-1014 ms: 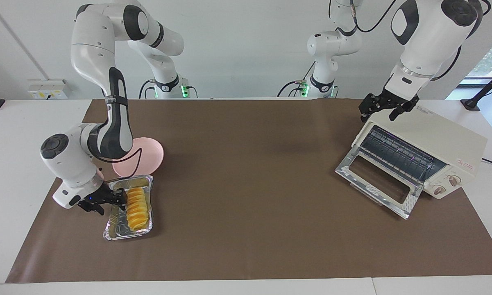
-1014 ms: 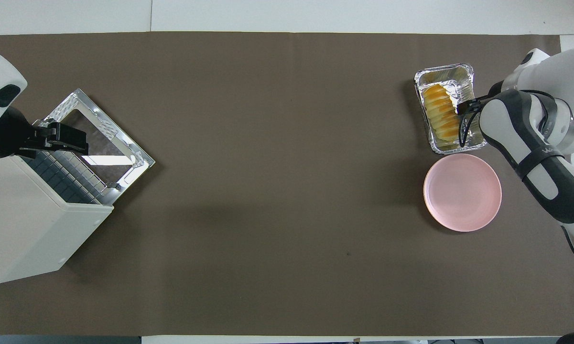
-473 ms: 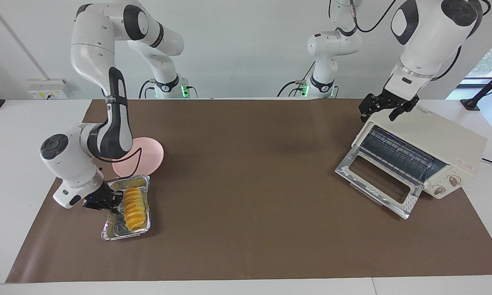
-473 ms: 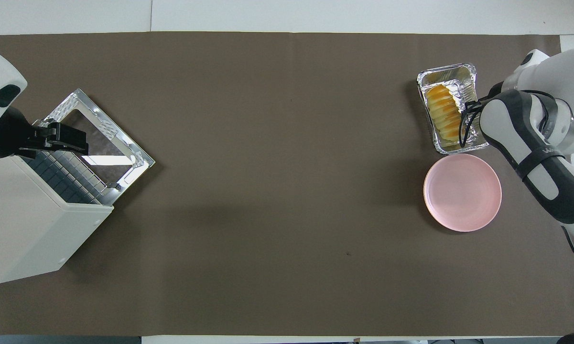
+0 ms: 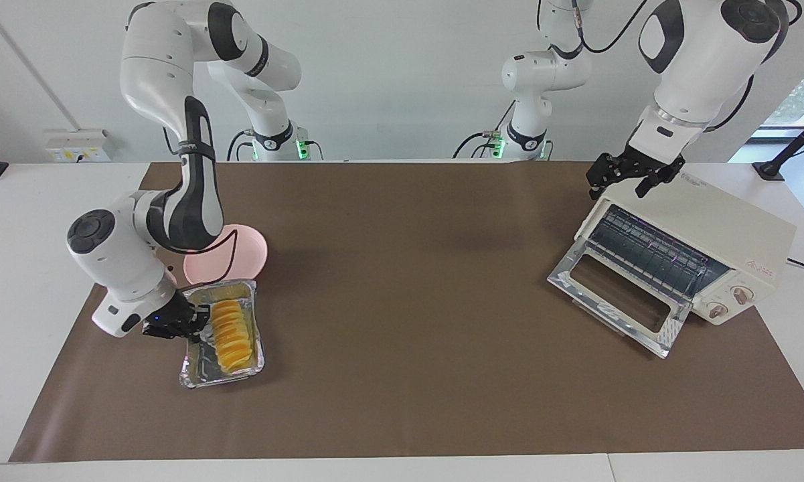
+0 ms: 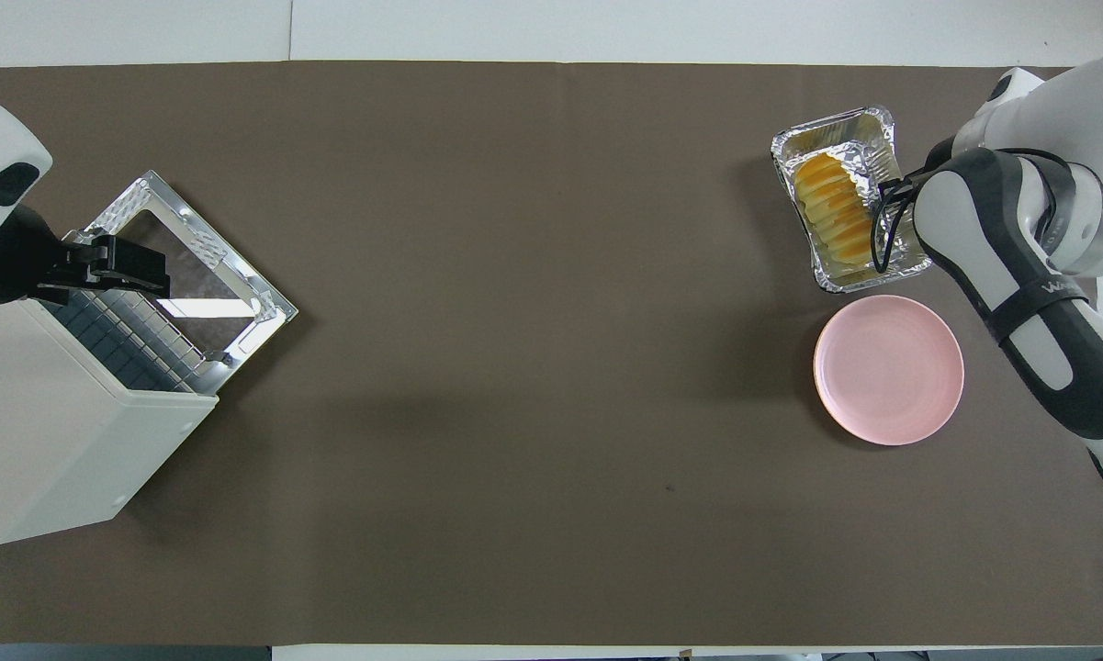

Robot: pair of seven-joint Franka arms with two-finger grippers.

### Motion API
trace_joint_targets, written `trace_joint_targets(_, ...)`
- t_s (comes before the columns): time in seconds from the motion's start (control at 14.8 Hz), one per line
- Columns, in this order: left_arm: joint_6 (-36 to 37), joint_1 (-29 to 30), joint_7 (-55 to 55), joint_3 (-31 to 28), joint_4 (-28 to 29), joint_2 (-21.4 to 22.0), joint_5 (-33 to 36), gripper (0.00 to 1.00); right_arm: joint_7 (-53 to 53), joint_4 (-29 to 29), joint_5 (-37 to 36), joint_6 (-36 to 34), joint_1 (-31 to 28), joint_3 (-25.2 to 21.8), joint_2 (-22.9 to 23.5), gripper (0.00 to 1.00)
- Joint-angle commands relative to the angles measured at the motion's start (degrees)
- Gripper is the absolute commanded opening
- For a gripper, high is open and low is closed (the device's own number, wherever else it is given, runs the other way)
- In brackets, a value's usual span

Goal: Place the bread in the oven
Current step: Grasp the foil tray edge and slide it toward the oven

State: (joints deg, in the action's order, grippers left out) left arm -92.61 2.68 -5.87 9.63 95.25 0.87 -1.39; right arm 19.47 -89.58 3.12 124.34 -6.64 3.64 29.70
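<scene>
Right end effector is gripping the rim of the crinkled silver foil tray, in which the small ridged golden-yellow bread is lying, beside the round pink plate. Left end effector, spread apart, is waiting over the cream-white boxy oven, whose glass door is hanging open toward the middle of the worktop.

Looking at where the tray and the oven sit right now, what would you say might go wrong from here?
1. The right tool sits at the foil tray rim; foil crumples easily, so the tray could tilt and spill the bread.
2. The oven stands at the left arm's end of the table, so the tray faces a long carry.
3. The left tool hangs over the oven's top edge above the open door, so it may crowd the approach.
</scene>
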Motion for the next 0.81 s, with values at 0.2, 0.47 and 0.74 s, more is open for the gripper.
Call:
trace_joint_targets(0.2,-0.3,0.7,0.5,0.2,1.4,1.3,-1.0,1.0,-16.2,0.7,0.6,-0.9,6.2,4.3,-1.7,0.0)
trace_joint_targets(0.47,-0.3,0.7,0.4,0.2,1.4,1.3,-1.0,1.0,-30.1,0.5,0.5,-0.5,13.7,4.3,-1.8,0.0)
trace_joint_targets(0.74,-0.3,0.7,0.5,0.2,1.4,1.3,-1.0,1.0,-39.4,-0.2,0.3,1.6,20.4,4.3,-1.8,0.0)
